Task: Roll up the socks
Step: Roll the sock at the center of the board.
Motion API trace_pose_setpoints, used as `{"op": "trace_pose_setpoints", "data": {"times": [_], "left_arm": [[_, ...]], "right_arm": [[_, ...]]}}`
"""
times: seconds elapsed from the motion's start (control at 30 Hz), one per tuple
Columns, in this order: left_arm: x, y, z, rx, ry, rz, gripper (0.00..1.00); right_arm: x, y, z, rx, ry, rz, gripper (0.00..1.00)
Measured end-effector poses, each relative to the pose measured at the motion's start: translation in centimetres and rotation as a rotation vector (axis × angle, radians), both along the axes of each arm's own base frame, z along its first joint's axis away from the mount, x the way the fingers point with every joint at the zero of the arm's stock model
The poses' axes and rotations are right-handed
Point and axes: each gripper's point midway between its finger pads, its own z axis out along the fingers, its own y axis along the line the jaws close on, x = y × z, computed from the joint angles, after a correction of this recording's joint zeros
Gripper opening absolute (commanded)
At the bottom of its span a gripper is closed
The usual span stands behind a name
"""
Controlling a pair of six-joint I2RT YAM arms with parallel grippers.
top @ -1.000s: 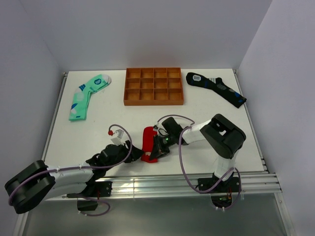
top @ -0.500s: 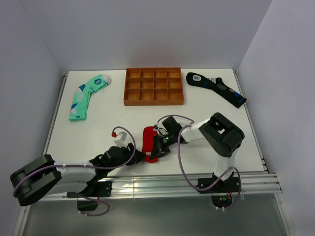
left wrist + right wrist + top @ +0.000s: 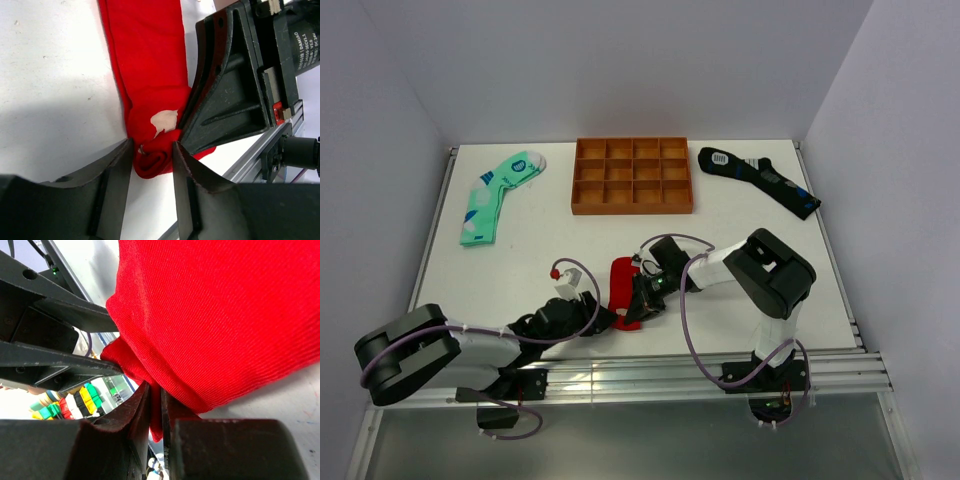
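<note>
Mid-roll on the red sock (image 3: 150,60): right gripper (image 3: 156,405) pinches a fold, left gripper (image 3: 151,150) clasps the rolled end. Next, I'd judge, another turn.

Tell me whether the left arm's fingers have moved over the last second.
Yes. The left fingers have slid right along the table's near edge, up to the near end of the red sock, judged against the orange tray, which sits unchanged.

1. We look down from high and far on the soft red fabric sock (image 3: 620,280).
2. Our left wrist camera sits close beside that sock's rolled end.
3. Our right wrist camera sits closer still; all three views share it.
</note>
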Motion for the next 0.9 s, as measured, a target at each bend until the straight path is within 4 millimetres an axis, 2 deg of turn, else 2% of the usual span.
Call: {"op": "trace_pose_setpoints", "data": {"times": [0.07,0.27,0.4,0.7,0.9], "left_arm": [[0.1,-0.1,-0.1,0.0,0.004,0.003,0.36],[0.1,-0.1,-0.7,0.002,0.032,0.017,0.12],[0.1,-0.2,-0.7,0.001,0.044,0.023,0.02],[0.6,-1.0,-0.8,0.044,0.096,0.037,0.0],[0.7,-1.4,-0.9,0.078,0.151,0.059,0.0]], "right_arm": [[0.0,0.0,0.0,0.0,-0.001,0.0,0.17],[0.0,0.0,-0.1,0.007,-0.006,0.0,0.19],[0.0,-0.1,0.0,0.017,-0.02,-0.003,0.24],[0.4,-0.6,0.5,0.016,-0.103,-0.044,0.42],[1.5,-1.0,1.0,-0.006,-0.244,-0.114,0.48]]}}
